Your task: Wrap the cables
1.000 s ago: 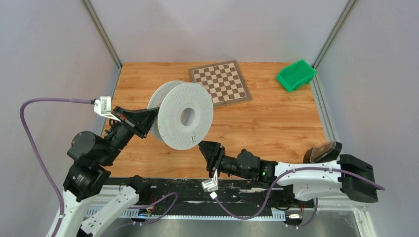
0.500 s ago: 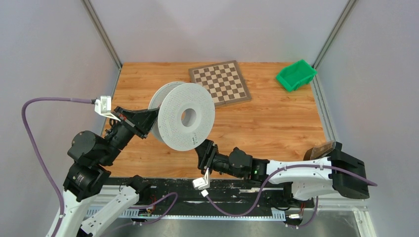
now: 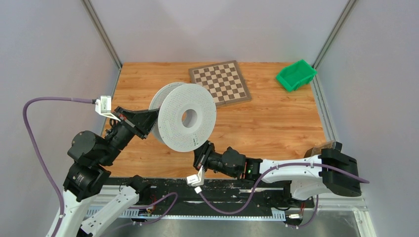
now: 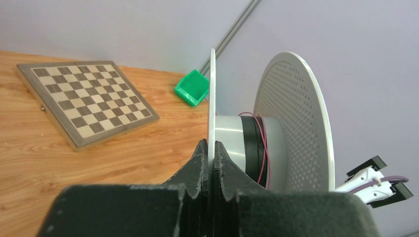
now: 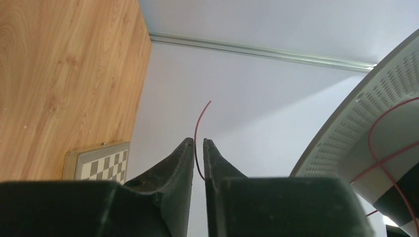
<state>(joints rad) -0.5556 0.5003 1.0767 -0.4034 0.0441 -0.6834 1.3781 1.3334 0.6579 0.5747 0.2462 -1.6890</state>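
Note:
A white perforated spool is held on edge above the table. My left gripper is shut on the rim of its far flange; the left wrist view shows that flange pinched between the fingers. A thin red cable runs over the black winding on the hub. My right gripper sits just below the near flange. Its jaws stand a narrow gap apart with the free end of the red cable running up between them, not visibly pinched.
An open chessboard lies at the back of the wooden table. A green bin stands in the back right corner. Grey walls close in the left, back and right sides. Purple camera leads hang off both wrists.
My right arm has slid left, under the spool's near flange, and its jaws have narrowed around the red cable end. The left arm and the spool have stayed put.

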